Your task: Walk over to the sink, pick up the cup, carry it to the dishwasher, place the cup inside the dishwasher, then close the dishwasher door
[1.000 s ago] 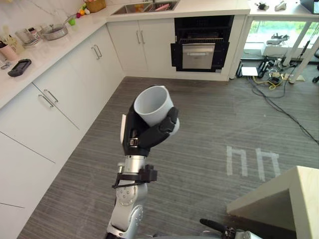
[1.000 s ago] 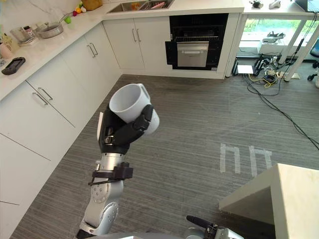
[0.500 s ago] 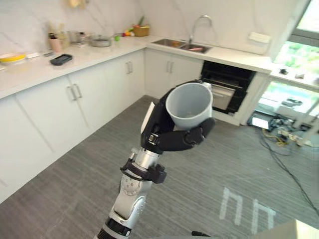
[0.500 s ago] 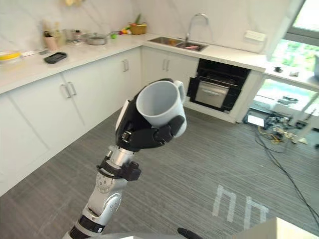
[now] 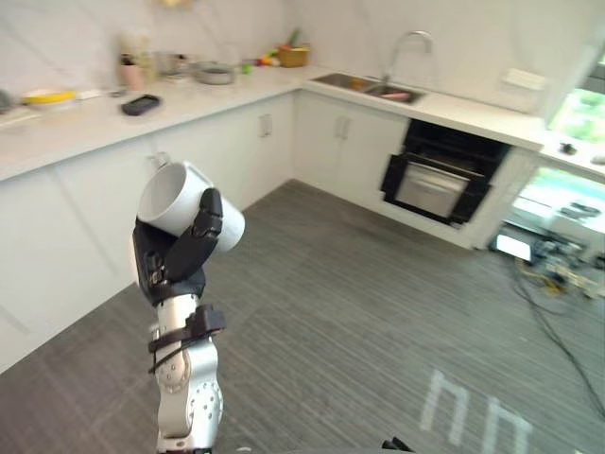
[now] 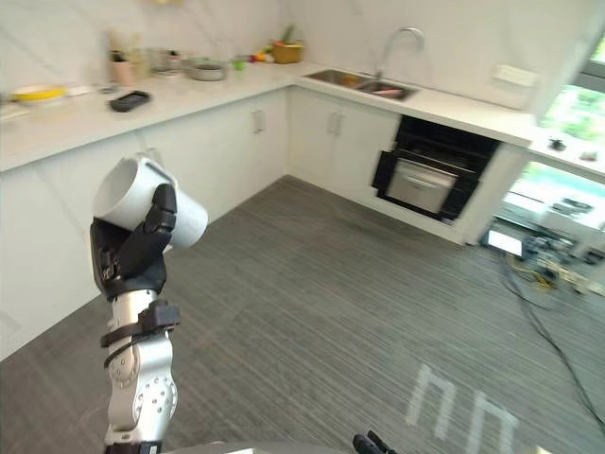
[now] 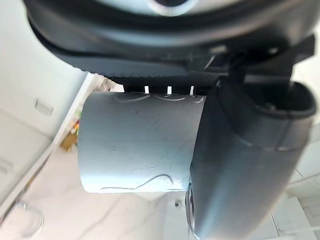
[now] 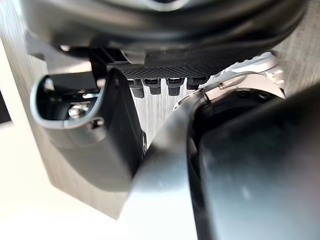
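My left hand (image 5: 168, 263) is raised in front of me and shut on a white cup (image 5: 177, 196), its mouth tilted up and to the left. In the left wrist view the thumb (image 7: 240, 165) presses on the cup's side (image 7: 140, 145). The sink (image 5: 369, 87) with its faucet (image 5: 408, 45) is set in the far counter. Right of it, under the counter, is the black dishwasher (image 5: 437, 177), its door tipped partly open. My right hand (image 8: 90, 135) hangs low over the floor, fingers relaxed; its tip shows at the bottom edge (image 6: 369, 443).
White cabinets run along the left and far walls. On the counter (image 5: 85, 113) lie a dark flat device (image 5: 139, 104), a pan (image 5: 216, 73) and a basket (image 5: 292, 55). Cables (image 5: 567, 274) trail on the grey floor at right. White tape marks (image 5: 473, 416) are near me.
The camera has swung, so the kitchen sits differently in view. My left arm with the cup has moved from the middle to the left, and the cup's mouth now tilts leftward. The grip holds.
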Motion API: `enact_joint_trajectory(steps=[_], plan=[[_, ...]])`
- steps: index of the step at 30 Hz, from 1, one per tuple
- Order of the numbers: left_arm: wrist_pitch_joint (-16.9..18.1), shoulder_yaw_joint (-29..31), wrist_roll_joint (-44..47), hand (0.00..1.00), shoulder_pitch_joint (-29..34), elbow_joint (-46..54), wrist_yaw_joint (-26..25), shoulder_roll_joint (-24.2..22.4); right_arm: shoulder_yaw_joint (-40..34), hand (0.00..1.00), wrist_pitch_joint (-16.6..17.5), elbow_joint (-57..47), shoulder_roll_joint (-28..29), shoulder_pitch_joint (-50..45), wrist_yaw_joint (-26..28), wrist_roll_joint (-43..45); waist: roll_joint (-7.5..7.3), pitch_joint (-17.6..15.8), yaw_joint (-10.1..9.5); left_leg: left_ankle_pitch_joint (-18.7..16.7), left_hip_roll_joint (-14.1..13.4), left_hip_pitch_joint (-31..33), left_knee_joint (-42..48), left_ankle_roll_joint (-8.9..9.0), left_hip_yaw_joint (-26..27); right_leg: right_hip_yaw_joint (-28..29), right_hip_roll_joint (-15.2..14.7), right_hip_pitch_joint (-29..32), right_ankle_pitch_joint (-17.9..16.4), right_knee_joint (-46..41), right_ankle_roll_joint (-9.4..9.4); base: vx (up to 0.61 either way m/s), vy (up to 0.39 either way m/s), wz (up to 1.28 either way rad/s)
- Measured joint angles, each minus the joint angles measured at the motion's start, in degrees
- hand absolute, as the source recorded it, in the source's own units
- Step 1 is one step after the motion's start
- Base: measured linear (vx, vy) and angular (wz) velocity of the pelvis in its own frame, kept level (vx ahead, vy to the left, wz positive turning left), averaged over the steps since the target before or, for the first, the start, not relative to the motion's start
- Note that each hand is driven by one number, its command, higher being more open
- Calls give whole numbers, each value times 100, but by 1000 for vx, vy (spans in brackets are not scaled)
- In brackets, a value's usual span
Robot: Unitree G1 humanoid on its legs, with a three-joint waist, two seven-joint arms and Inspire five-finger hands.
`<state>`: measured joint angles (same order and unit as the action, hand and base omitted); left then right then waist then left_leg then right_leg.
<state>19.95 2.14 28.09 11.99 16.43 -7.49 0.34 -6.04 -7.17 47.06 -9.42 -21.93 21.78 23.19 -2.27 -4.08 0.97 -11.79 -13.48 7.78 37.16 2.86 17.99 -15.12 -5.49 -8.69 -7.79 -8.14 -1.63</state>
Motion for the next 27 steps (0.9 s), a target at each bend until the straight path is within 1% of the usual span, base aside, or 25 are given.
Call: enact_joint_trajectory(steps=[1,2,3,4,5,6,7,8,9,11,13,14,15,16,17,18,19,20,21,22,23,24,25,26,27], plan=[[-2,-1,0,0,78,36,-3,-1,81,100,-291,-185,-134,64,-78,-59,51,-65,-21,-131,86,60,-412,24,-1,-24,-79,-36,-47,8,-63,50,142,20],[-4,4,-1,0,111,110,-11,0,139,100,-481,-267,-220,155,-125,-94,62,-106,-13,-129,137,112,-763,32,-29,-29,-142,-51,-75,24,-109,81,215,10],[-3,3,-4,0,118,192,-11,-2,209,100,-669,-350,-324,235,-164,-109,108,-192,-4,-87,220,108,-1396,99,-113,-18,-226,-148,-90,163,-135,137,263,-5],[-3,-22,-3,0,140,207,-4,-20,254,100,-842,-372,-399,305,-208,-116,201,-172,-19,189,316,9,-1697,235,-104,92,-223,-341,-108,445,-230,253,291,-8],[-8,-21,0,0,147,203,1,-66,300,100,-900,-366,-416,355,-245,-113,234,-186,-21,186,357,5,-1688,229,-112,210,-160,-397,-137,382,-328,357,232,-7],[-35,-27,21,0,161,203,2,-62,358,100,-966,-411,-418,376,-312,-86,181,-184,-10,146,498,54,-1522,172,-122,371,-182,-423,-258,130,-347,371,126,2],[-39,-35,43,0,166,201,24,-63,432,100,-1006,-410,-417,393,-345,-74,139,-193,-14,64,606,76,-1396,23,-120,369,-229,-505,-358,98,-369,381,116,-1],[-44,-41,162,0,213,171,86,-117,463,100,-1100,-275,-468,531,-457,-77,162,-230,-27,-133,752,79,-1152,-315,-81,342,-407,-631,-528,121,-596,290,118,-4],[-45,-49,220,0,322,164,146,-147,463,100,-1242,-194,-531,618,-497,-79,122,-193,-32,-274,878,-6,-1023,-398,9,404,-582,-674,-600,35,-698,344,214,-12],[-45,-124,264,0,363,161,343,-128,447,100,-1399,-187,-577,677,-572,-76,119,-157,-83,-394,1015,-105,-896,-467,74,428,-779,-680,-682,-263,-761,377,246,-3],[-49,-314,360,0,342,161,615,-64,394,100,-1418,-191,-577,664,-688,47,76,-26,-134,-551,1184,-256,-982,-529,63,386,-984,-413,-776,-1122,-834,337,173,15],[-91,-486,370,0,278,161,754,37,334,100,-1416,-241,-567,685,-811,209,1,-11,-138,-606,1347,-547,-1172,-569,51,375,-1233,-89,-770,-2181,-816,349,154,22],[-113,-683,342,0,209,165,853,199,179,100,-1409,-325,-513,698,-839,263,-139,-33,-118,-693,1575,-985,-1461,-595,-24,355,-1564,247,-471,-3415,-608,426,179,24],[-145,-824,330,0,183,180,935,326,59,100,-1377,-314,-460,722,-837,267,-189,-32,-90,-813,1709,-1356,-1727,-669,-93,503,-1702,549,-246,-4261,-462,360,129,19],[-150,-911,309,0,174,188,967,413,-10,100,-1347,-320,-418,747,-828,272,-203,-15,-64,-853,1721,-1567,-1882,-706,-131,601,-1656,751,-269,-4771,-425,347,88,28],[-149,-1061,162,0,140,189,999,521,-66,100,-1225,-396,-309,748,-822,354,-167,7,53,-857,1670,-1944,-2185,-698,-289,619,-1424,1143,-406,-5507,-288,357,21,58],[-151,-1168,65,0,21,191,1029,550,-83,100,-1065,-513,-186,746,-821,497,-125,27,208,-750,1564,-2153,-2414,-531,-462,464,-1145,1554,-560,-5697,-250,369,-10,68],[-149,-1228,27,0,-72,190,1044,546,-88,100,-995,-565,-123,763,-823,568,-118,27,246,-703,1507,-2241,-2540,-468,-485,369,-1008,1830,-653,-5632,-221,432,-59,63],[-156,-1276,-3,0,-243,165,1074,518,-98,100,-916,-665,-61,815,-823,646,-54,11,311,-628,1353,-2399,-2745,-364,-518,119,-736,2294,-818,-5171,-57,488,-83,39],[-185,-1277,0,0,-421,110,1108,500,-97,100,-847,-772,-12,848,-826,721,67,-64,371,-613,1132,-2529,-2820,-255,-559,-208,-415,2622,-901,-4315,74,503,-86,31],[-196,-1272,0,0,-514,62,1117,501,-94,100,-845,-813,23,868,-826,735,107,-107,402,-610,1026,-2585,-2818,-220,-573,-309,-251,2747,-857,-3751,136,523,-109,26],[-214,-1238,4,0,-667,-60,1113,507,-54,100,-889,-851,76,879,-826,822,185,-183,452,-655,846,-2735,-2747,-20,-574,-343,166,2820,-327,-2213,342,570,-138,29],[-310,-1235,1,0,-712,-137,1083,489,45,100,-1013,-884,124,785,-861,839,176,-214,514,-751,745,-2903,-2547,192,-581,44,586,2492,1535,-706,825,714,-152,20],[-342,-1261,2,0,-690,-264,1061,420,41,100,-1019,-854,87,782,-980,804,413,-240,503,-792,589,-2903,-2445,227,-636,4,784,2235,1620,-417,775,642,-120,-26],[-441,-1347,0,0,-671,-310,974,449,18,100,-1172,-840,71,874,-1064,838,327,-315,319,-847,868,-2839,-2612,44,-681,411,791,2172,1602,-367,786,467,-109,-62]])
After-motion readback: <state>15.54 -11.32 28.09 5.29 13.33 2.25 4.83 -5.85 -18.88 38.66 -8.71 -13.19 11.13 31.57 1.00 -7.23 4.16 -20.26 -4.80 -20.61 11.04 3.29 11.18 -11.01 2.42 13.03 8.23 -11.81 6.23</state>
